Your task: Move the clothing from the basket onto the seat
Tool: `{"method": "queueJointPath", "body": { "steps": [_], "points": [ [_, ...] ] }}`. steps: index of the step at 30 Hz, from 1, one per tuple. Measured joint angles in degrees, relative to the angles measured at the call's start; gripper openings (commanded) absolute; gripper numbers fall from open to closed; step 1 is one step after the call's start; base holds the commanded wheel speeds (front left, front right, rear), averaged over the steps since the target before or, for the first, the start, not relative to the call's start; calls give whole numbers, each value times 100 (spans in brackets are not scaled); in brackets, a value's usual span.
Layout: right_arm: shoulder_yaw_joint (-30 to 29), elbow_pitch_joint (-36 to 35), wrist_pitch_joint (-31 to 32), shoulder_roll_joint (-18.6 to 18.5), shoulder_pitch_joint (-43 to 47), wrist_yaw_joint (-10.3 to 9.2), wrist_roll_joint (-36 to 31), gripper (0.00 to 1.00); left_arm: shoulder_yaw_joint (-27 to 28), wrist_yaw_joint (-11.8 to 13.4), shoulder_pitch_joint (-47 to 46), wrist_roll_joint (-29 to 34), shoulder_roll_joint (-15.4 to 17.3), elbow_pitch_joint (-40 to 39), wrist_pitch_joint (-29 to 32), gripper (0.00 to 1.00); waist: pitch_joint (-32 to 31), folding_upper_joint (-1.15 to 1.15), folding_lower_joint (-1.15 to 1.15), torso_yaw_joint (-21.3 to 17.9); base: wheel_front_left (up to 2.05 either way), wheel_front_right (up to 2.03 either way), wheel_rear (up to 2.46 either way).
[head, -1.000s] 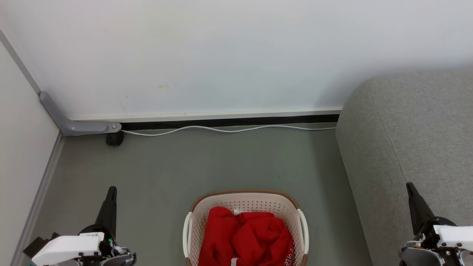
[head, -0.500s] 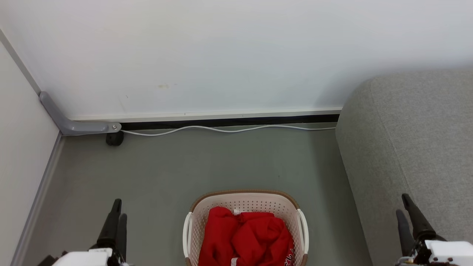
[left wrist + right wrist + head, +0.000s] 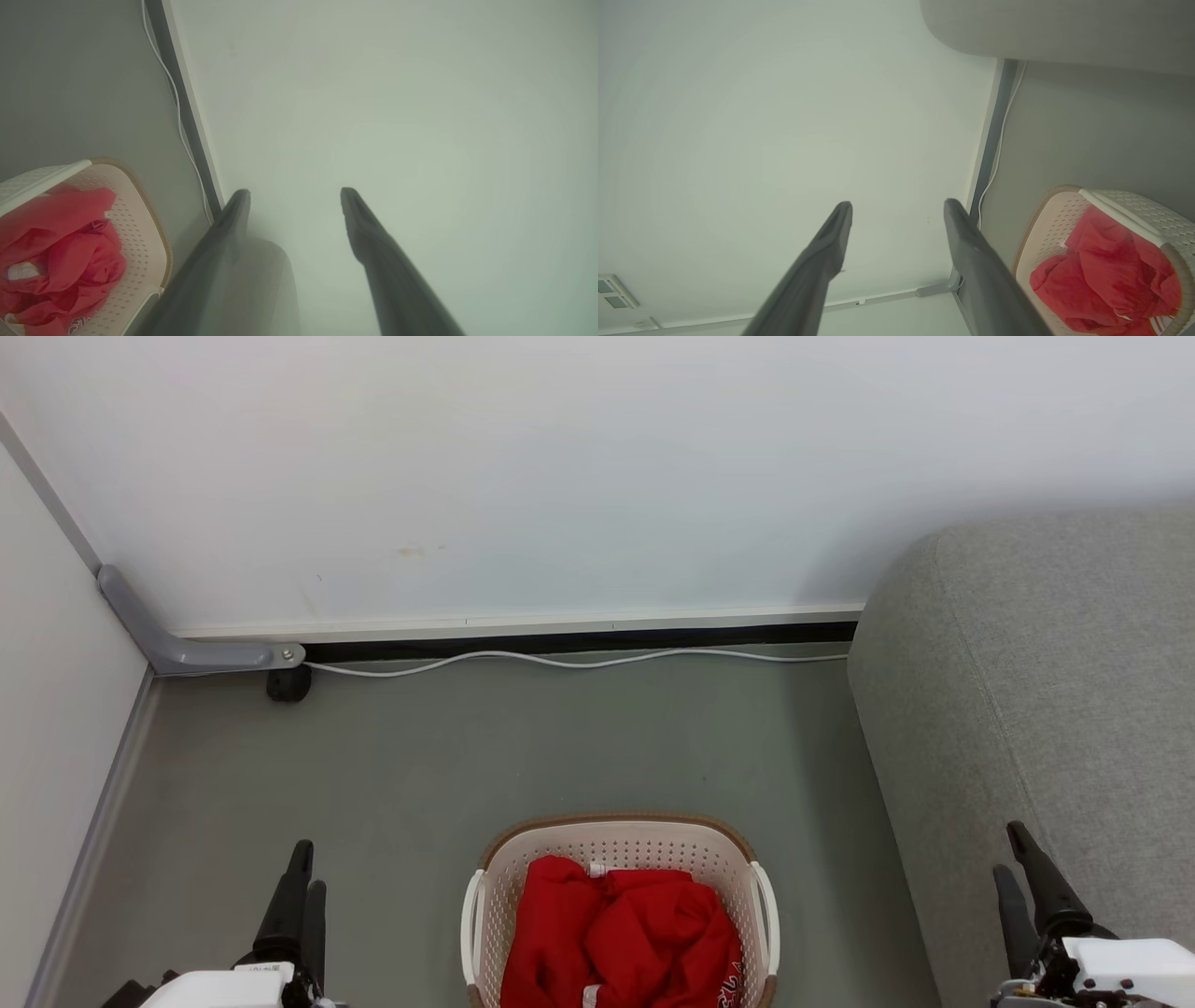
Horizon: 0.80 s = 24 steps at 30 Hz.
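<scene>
starting step: my left pincer (image 3: 308, 868) and right pincer (image 3: 1006, 849) hang spread, empty, flanking the basket (image 3: 616, 823). next, i judge, reach down into the clothing (image 3: 621, 933), bound for the seat (image 3: 1046, 663).

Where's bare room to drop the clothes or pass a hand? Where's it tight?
Bare: the visible sofa surface, and the floor between the basket and the wall cable. Crowded: the basket's inside, filled with red clothing.
</scene>
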Motion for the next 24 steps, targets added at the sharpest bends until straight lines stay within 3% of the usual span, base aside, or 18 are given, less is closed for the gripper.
{"method": "queueJointPath", "body": {
  "steps": [14,24],
  "points": [
    [350,119,-298,-232,-299,0,-269,100,-25,0,-175,669,16,88,-223,100,25,0,-1,-6,0,0,0],
    [435,215,-450,-338,-494,0,-832,100,-33,0,-264,1429,23,111,-398,100,43,0,-1,-16,0,0,0]
  ]
}}
